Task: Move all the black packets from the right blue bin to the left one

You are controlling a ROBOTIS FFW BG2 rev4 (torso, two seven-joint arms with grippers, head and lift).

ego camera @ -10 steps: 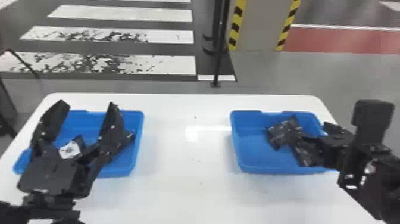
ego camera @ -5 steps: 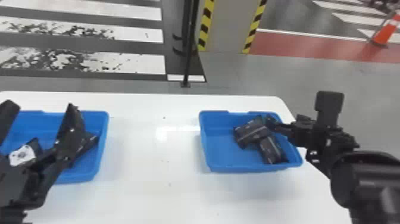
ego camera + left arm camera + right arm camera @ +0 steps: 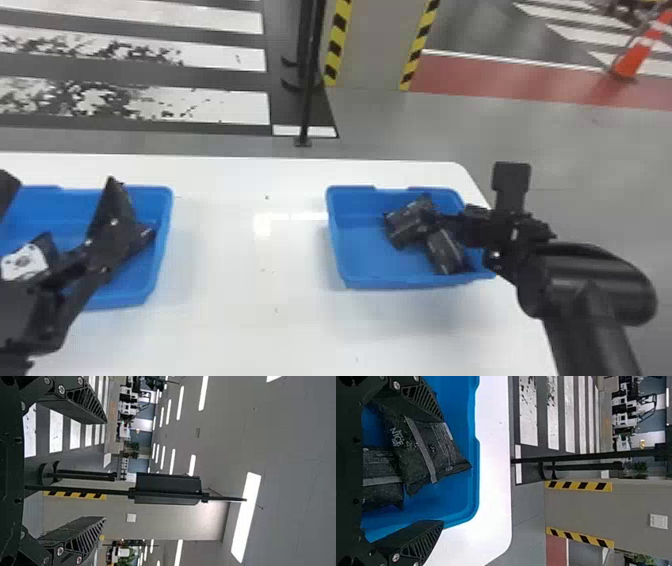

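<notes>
White table point(image 3: 225, 325), black packets point(image 3: 406, 225) near right gripper point(image 3: 471, 195)

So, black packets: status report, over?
Left black gripper open near left blue plastic bin. Right black gripper open at right blue plastic bin; two black packets inside, ungripped. No obstruction seen.

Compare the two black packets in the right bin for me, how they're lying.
The farther packet partly overlaps the nearer packet, which is tucked partly beneath it. In the head view, the farther packet slants up to the right, the nearer packet down to the right. Both are black with a grey band.
</notes>
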